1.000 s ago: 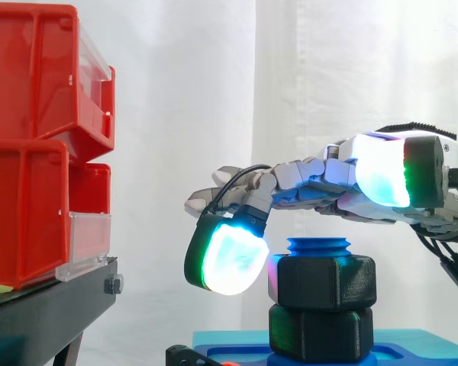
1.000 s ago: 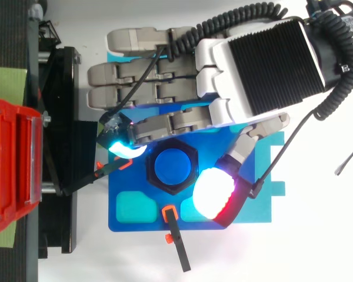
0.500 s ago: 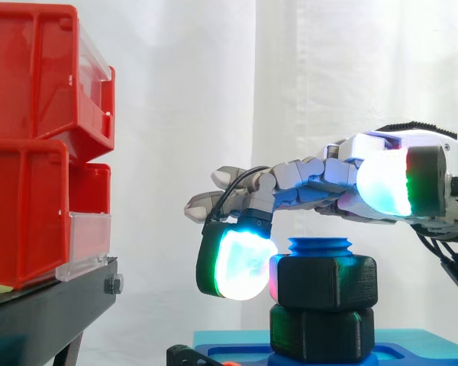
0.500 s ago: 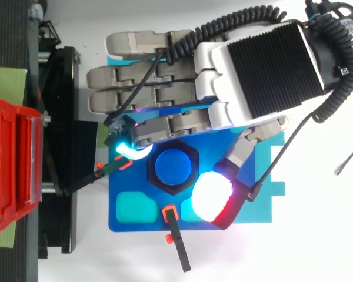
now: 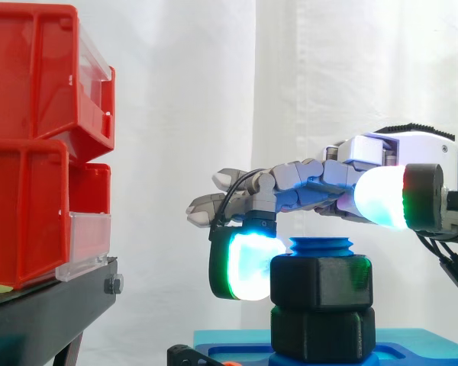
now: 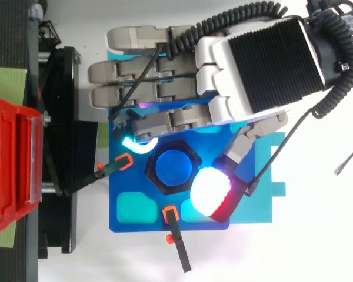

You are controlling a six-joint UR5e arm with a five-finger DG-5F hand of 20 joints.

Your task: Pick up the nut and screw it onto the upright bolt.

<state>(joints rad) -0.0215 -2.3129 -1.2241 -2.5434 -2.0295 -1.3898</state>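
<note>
1. We see the black nut threaded on the blue bolt. Its hole axis is vertical and its flat faces are level.
2. The bolt stands upright on a blue base, and its tip shows just above the nut.
3. Under the nut, touching it, sits a second black hex piece.
4. The robot hand reaches in over the bolt with most fingers stretched straight out.
5. One finger bends down, and its glowing pad sits at the nut's left face, seemingly touching it.
6. The thumb pad is on the nut's other side. From the side we see it higher than the nut, so nothing is gripped.
</note>
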